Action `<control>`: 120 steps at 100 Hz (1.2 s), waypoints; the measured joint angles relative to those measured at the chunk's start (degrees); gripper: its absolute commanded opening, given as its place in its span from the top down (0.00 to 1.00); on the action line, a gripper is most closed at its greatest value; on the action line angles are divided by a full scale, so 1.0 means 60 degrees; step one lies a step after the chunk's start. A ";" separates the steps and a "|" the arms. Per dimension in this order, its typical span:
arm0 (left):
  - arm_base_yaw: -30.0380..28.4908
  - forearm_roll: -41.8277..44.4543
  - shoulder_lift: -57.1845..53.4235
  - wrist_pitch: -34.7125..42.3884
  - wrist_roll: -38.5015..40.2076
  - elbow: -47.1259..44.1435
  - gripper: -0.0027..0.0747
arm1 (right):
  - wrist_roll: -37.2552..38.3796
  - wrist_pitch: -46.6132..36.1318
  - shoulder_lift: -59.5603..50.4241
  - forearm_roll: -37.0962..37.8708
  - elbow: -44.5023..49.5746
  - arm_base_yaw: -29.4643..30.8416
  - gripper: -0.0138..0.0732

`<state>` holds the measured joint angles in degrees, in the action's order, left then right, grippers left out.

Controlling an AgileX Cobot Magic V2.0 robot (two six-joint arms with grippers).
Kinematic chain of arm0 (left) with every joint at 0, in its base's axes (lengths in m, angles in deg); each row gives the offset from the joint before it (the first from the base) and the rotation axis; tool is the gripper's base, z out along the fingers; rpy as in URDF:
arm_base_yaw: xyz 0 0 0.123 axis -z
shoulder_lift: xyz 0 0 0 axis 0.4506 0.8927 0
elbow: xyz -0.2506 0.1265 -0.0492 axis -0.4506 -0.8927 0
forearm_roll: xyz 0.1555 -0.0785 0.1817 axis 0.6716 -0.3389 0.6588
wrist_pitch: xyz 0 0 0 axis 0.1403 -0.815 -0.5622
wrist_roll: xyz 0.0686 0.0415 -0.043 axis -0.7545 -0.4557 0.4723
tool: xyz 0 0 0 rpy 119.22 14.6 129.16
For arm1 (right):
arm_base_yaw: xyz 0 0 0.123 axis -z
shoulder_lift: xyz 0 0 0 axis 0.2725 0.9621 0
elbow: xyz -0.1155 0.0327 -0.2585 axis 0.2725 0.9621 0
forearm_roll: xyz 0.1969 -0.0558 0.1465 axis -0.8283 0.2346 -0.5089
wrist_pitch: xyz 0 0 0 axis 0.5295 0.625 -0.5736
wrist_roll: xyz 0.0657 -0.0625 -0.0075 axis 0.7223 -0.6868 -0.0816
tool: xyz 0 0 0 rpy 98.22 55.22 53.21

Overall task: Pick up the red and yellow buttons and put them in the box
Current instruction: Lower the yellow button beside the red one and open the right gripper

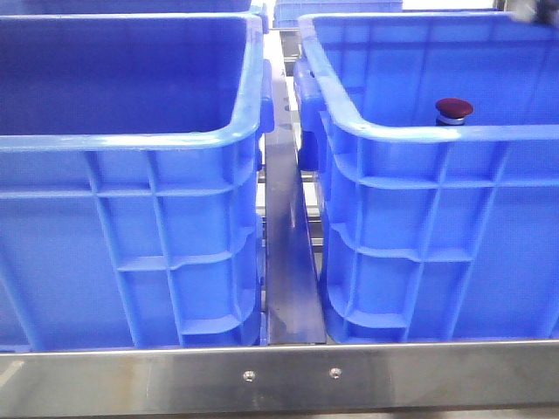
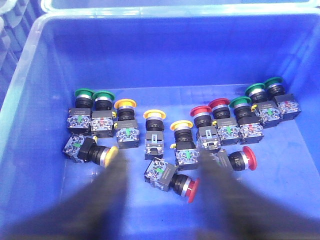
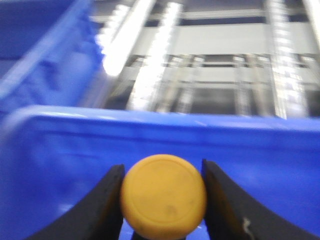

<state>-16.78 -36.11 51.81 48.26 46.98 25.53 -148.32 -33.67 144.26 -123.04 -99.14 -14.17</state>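
My right gripper [image 3: 163,169] is shut on the orange-yellow button [image 3: 163,200], with a finger on each side of its round cap, above a blue crate wall [image 3: 150,135]. In the front view a dark red button [image 1: 454,109] on a silvery collar shows just over the near rim of the box [image 1: 437,135], the right-hand crate. My left gripper [image 2: 161,161] is open above a blue crate floor holding several red, yellow and green buttons. A red button [image 2: 175,181] lies on its side between the fingers. A gripper shows, blurred, at the top right edge of the front view.
A similar blue crate [image 1: 131,144] with smooth darker inner walls stands left of the box. A metal rail [image 1: 284,244] runs between them and a steel bar [image 1: 279,375] crosses the front. More blue crates stand behind. The left wrist's crate walls [image 2: 30,75] surround the buttons.
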 measured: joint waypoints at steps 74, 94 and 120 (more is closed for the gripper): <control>0.0000 0.0000 0.0000 0.0000 0.0000 0.0000 0.99 | -0.0099 -0.1950 0.3835 -0.0079 -0.0957 0.0058 0.55; 0.0000 0.0000 0.0000 0.0000 0.0000 0.0000 0.99 | -0.0099 -0.2049 0.4437 0.0044 -0.1596 0.0072 0.55; 0.0000 0.0000 0.0000 0.0000 0.0000 0.0000 0.99 | -0.0099 -0.2260 0.4909 0.0081 -0.2017 0.0072 0.55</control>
<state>-16.78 -36.11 51.81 48.26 46.98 25.53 -148.91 -47.23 173.72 -122.55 -111.24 -13.74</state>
